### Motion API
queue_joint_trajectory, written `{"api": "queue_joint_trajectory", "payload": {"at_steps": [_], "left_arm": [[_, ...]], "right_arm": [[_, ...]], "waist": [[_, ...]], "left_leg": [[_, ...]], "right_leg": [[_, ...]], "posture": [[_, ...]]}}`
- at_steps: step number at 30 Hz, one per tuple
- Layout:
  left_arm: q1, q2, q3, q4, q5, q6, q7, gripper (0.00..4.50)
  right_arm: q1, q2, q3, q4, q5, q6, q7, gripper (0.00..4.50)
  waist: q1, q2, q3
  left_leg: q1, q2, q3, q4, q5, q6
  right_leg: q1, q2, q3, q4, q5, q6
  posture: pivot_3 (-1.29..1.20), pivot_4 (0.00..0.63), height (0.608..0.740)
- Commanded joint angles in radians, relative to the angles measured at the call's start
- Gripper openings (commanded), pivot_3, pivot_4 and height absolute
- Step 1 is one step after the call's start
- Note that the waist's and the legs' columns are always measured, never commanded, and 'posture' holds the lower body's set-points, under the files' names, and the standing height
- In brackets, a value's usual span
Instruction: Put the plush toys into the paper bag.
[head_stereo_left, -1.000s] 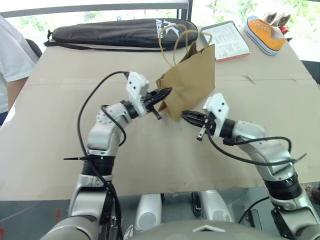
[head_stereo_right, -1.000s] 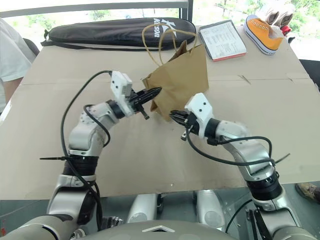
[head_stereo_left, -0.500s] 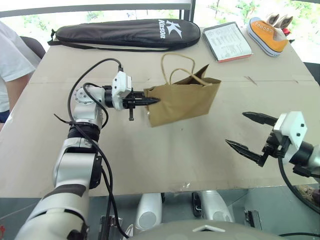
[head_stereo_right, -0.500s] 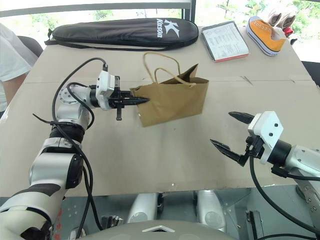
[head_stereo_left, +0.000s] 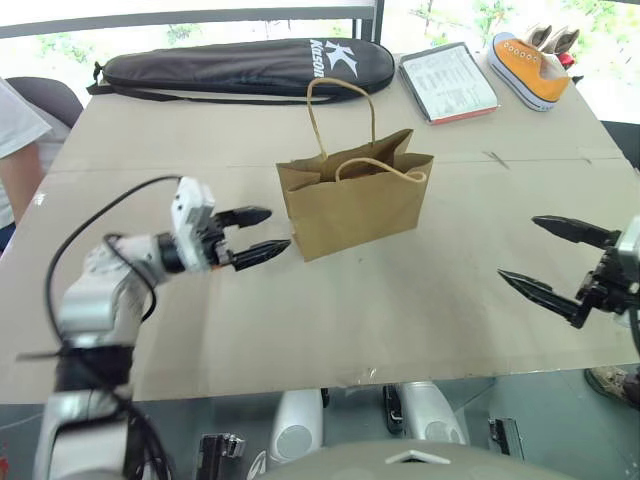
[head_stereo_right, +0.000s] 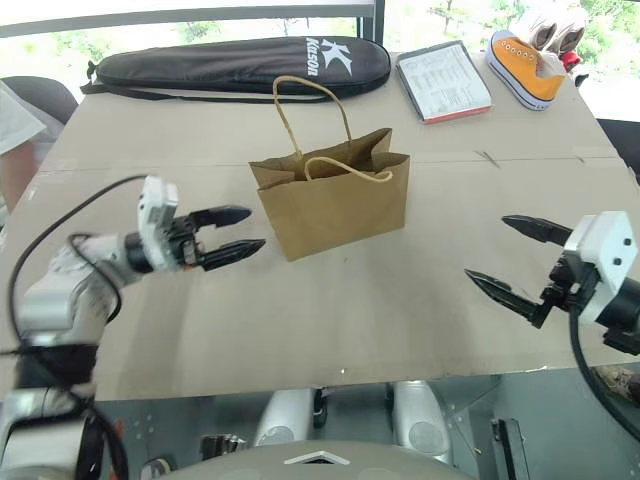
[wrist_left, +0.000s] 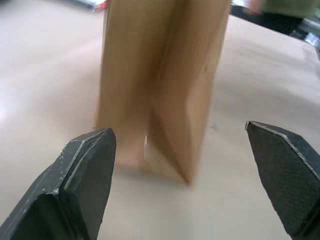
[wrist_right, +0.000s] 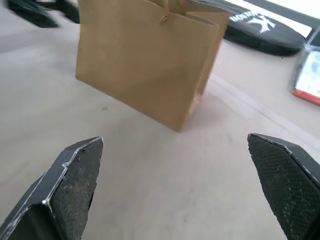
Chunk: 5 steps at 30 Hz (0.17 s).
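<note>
The bag (head_stereo_left: 355, 203) stands upright on the table (head_stereo_left: 330, 320), near its middle, mouth open to the top; one handle stands up, the other droops over the front edge. Nothing grips it. The toys cannot be seen; whether they lie inside the bag cannot be told.

The left gripper (head_stereo_left: 256, 233) hangs just beside the bag's left end, fingers spread wide and empty, not touching the paper. The right gripper (head_stereo_left: 552, 258) is well apart from the bag, near the table's right edge, its jaws also wide apart and empty.

At the far edge lie a black case (head_stereo_left: 245, 66), a booklet (head_stereo_left: 448, 82) and an orange sneaker (head_stereo_left: 526, 66). A person's sleeve (head_stereo_left: 14, 130) shows at the left.
</note>
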Motion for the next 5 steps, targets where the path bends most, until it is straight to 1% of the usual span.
{"api": "queue_joint_trajectory", "payload": {"at_steps": [1,3,5], "left_arm": [[0.193,0.0,0.157,-0.24,-0.085,0.099,0.119,4.47],[0.298,-0.007,0.199,-0.281,-0.088,0.095,0.133,4.47],[0.342,-0.007,0.204,-0.287,-0.094,0.088,0.138,4.47]], "right_arm": [[0.053,-0.038,-0.074,0.082,-0.038,-0.08,0.099,4.5],[0.065,-0.05,-0.065,0.144,-0.075,-0.129,0.128,4.5],[0.054,-0.053,-0.048,0.183,-0.093,-0.162,0.141,4.5]], "waist": [[0.003,0.0,0.0],[0.005,-0.001,-0.001],[0.006,0.0,-0.001]], "left_leg": [[0.002,0.0,0.001,0.0,0.0,0.0],[0.003,0.0,0.002,0.001,0.0,0.0],[0.004,-0.001,0.003,0.002,0.0,0.0]], "right_leg": [[0.002,-0.001,0.0,0.0,-0.001,-0.001],[0.004,-0.004,-0.001,-0.001,-0.003,-0.002],[0.005,-0.005,-0.001,-0.001,-0.003,-0.002]], "posture": [[0.0,0.15,0.74],[0.0,0.15,0.74],[0.0,0.15,0.74]]}}
